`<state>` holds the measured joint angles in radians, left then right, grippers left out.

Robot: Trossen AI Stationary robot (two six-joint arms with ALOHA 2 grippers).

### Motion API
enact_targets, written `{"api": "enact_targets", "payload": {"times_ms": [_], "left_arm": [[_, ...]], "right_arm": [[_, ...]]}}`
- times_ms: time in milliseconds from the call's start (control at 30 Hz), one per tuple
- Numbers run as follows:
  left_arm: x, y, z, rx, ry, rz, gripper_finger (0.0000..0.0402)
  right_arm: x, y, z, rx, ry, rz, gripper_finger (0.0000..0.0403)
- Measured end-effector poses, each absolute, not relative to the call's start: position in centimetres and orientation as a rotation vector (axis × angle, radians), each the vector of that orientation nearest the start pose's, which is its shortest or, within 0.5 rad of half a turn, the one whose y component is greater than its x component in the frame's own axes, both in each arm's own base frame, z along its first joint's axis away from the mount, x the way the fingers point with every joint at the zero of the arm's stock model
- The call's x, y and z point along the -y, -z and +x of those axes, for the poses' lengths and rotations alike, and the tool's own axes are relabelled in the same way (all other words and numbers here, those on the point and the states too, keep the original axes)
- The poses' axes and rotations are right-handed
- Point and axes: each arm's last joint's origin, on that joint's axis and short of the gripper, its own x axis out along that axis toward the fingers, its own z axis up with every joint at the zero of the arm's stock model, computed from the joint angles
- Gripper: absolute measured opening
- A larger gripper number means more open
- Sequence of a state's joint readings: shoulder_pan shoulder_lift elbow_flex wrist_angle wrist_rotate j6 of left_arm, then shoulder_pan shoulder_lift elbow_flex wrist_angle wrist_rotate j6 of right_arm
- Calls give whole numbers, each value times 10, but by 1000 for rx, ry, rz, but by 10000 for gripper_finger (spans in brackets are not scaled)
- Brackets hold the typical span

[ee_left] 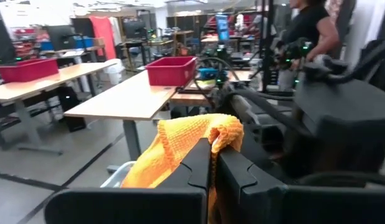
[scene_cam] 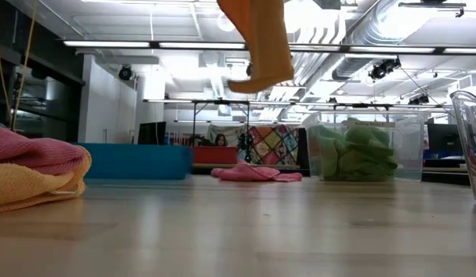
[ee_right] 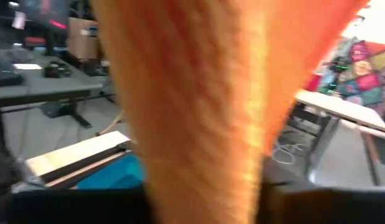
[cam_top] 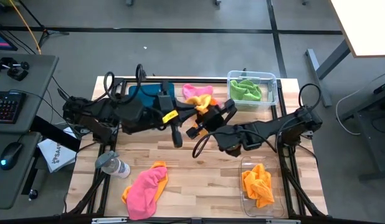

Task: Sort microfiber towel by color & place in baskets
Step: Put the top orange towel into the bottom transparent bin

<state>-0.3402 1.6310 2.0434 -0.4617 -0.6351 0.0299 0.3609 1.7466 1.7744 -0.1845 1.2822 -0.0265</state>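
Left gripper [ee_left: 212,148]: fingers pressed together, clamped on a fold of orange towel [ee_left: 180,140], held aloft over mid-table. Right gripper [cam_top: 211,122]: brought up against the same towel from the other side; grip state not legible. Step in hand, judged: handover of the orange towel from left to right, for delivery to the clear bin [cam_top: 245,167] at the front right, already holding an orange piece [cam_top: 258,186]. To do well: secure a full bite of cloth on the right side before any release on the left; take a thick fold, not a loose edge; lift clear of the bin wall before lowering. Farther out: green towels in a second clear bin [cam_top: 275,79] at the back right; pink towel [cam_top: 195,92] lying beside the teal tray [cam_top: 149,93]; pink-and-orange heap [cam_top: 146,186] at the front left, near a grey-capped bottle [cam_top: 111,165]. Views compared: low view alone shows the hanging end well clear of the tabletop; left wrist view alone shows the pinch itself; right wrist view filled with orange cloth, little else; high view alone gives bin positions.
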Motion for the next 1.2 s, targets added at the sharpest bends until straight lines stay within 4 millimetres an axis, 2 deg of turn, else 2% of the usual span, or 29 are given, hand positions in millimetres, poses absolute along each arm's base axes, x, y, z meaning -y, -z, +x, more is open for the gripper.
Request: {"api": "enact_targets", "payload": {"times_ms": [33, 67, 200, 300, 500, 700, 833, 1000, 1100, 1200], "left_arm": [[95, -515, 314, -51, -286, 54, 0], [96, -515, 314, -54, -280, 56, 0], [96, -517, 307, -67, -274, 47, 16], [91, -519, 294, -104, -279, 38, 47], [77, -518, 262, -217, -353, 4, 132], [66, -500, 233, -429, -429, -78, 189], [70, -484, 227, -530, -479, -111, 197], [84, -464, 232, -514, -502, -104, 197], [90, -450, 238, -486, -506, -125, 197], [96, -435, 244, -461, -490, -160, 197]], "right_arm": [[-111, -419, 369, -123, 898, -142, 39], [-113, -419, 369, -124, 880, -146, 21], [-118, -420, 362, -128, 864, -129, 11], [-117, -425, 347, -142, 855, -101, 6], [-102, -429, 296, -233, 863, -22, 3], [-95, -430, 232, -416, 773, 89, 2], [-108, -437, 197, -552, 544, 145, 1], [-132, -448, 157, -605, 269, 298, 1], [-149, -449, 137, -598, 189, 376, 1], [-169, -441, 121, -553, 170, 425, 1]]}}
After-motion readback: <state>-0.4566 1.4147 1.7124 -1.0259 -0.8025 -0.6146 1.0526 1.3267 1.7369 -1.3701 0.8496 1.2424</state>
